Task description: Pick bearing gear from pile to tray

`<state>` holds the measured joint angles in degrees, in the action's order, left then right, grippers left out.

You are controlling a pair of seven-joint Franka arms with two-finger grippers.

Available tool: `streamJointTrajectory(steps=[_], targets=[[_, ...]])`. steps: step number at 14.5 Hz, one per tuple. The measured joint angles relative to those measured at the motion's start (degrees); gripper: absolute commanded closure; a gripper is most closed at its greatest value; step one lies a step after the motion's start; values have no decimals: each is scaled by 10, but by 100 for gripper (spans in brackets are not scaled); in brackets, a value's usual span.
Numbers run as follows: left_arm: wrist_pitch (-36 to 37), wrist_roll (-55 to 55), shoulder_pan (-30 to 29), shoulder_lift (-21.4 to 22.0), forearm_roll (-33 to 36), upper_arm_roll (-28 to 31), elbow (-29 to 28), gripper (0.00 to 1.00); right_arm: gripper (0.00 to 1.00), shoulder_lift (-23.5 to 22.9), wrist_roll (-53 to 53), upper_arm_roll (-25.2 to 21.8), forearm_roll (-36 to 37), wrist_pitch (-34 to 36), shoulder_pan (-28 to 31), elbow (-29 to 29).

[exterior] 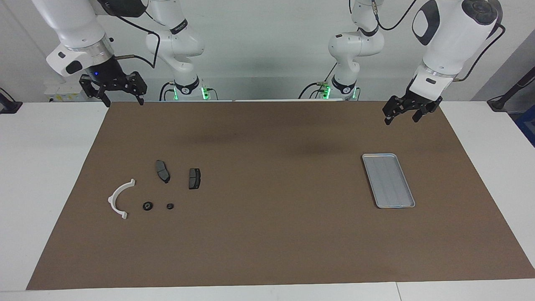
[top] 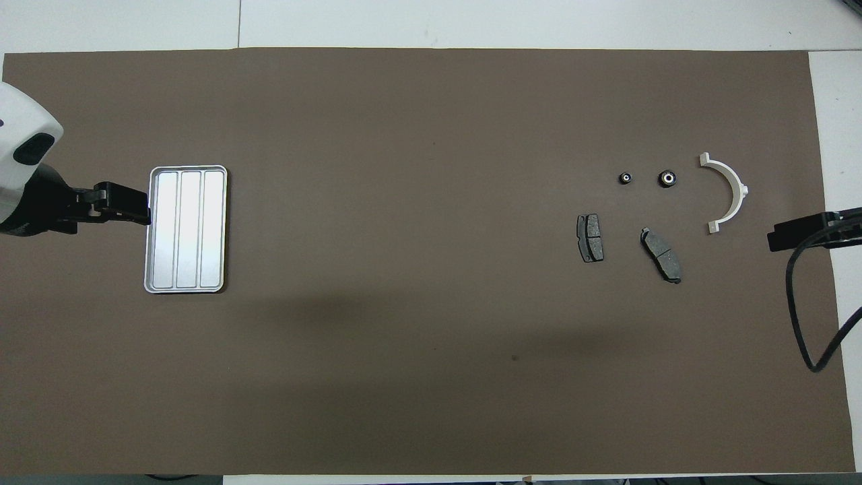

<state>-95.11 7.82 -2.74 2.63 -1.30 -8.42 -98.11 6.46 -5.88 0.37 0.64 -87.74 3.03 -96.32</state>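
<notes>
The pile lies toward the right arm's end of the mat. It holds a white arc bracket [exterior: 119, 198] [top: 728, 195], two dark brake pads [exterior: 163, 170] [exterior: 194, 178], and two small black round bearing gear pieces [exterior: 147, 205] [exterior: 170, 206] [top: 667, 178] [top: 625, 178]. These round pieces are farther from the robots than the pads. The silver tray [exterior: 388, 180] [top: 186, 229] lies empty toward the left arm's end. My left gripper [exterior: 401, 120] [top: 143, 209] hangs open and empty, high over the mat beside the tray. My right gripper [exterior: 124, 102] [top: 774, 240] hangs open and empty over the mat's end.
A brown mat [exterior: 267, 242] covers most of the white table [exterior: 50, 175]. A black cable [top: 805, 303] loops down from the right arm over the mat's end.
</notes>
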Motion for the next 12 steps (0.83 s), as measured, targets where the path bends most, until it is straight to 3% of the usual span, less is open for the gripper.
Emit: streamJointTrajectory(steps=[12], targets=[[0,0,0,0,0,0,0,0,0,-1,-3,-5,-6,-2,11,0]])
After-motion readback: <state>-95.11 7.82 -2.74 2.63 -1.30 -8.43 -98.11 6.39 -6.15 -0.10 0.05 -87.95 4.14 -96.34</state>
